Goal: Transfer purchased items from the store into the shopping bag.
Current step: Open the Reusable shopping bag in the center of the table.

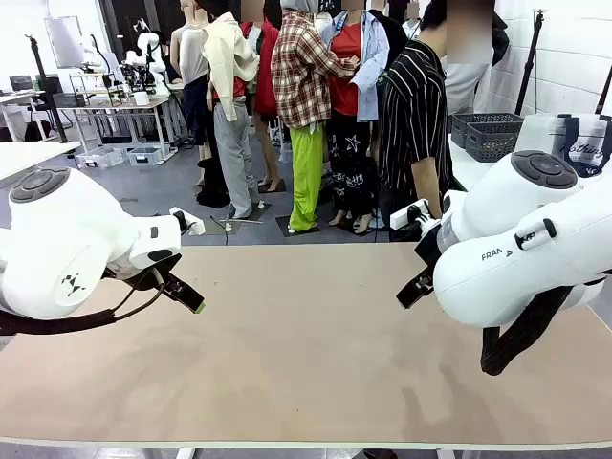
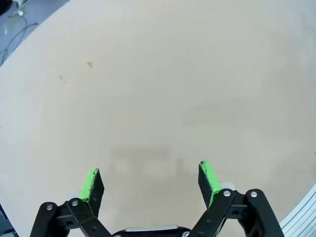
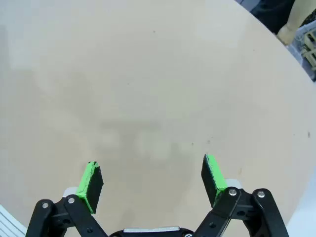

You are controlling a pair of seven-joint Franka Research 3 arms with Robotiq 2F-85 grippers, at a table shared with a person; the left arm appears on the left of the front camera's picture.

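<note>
My left gripper (image 2: pixel 153 181) hangs open over the bare tan table (image 2: pixel 163 89), nothing between its green pads (image 2: pixel 92 186). My right gripper (image 3: pixel 152 182) is open too, above bare tabletop. From the front, the left gripper (image 1: pixel 184 292) sits at the table's left and the right gripper (image 1: pixel 417 285) at its right. A dark grey lattice basket, the store (image 1: pixel 490 134), stands on a side surface at the far right. Beside it a pale shopping bag (image 1: pixel 579 143) with dark handles is partly hidden by my right arm. The purchased items are out of view.
A person in a black striped shirt (image 1: pixel 413 120) stands at the table's far right edge; their arm (image 3: pixel 295 22) shows in the right wrist view's upper corner. The table's near edge (image 1: pixel 306 442) runs along the bottom.
</note>
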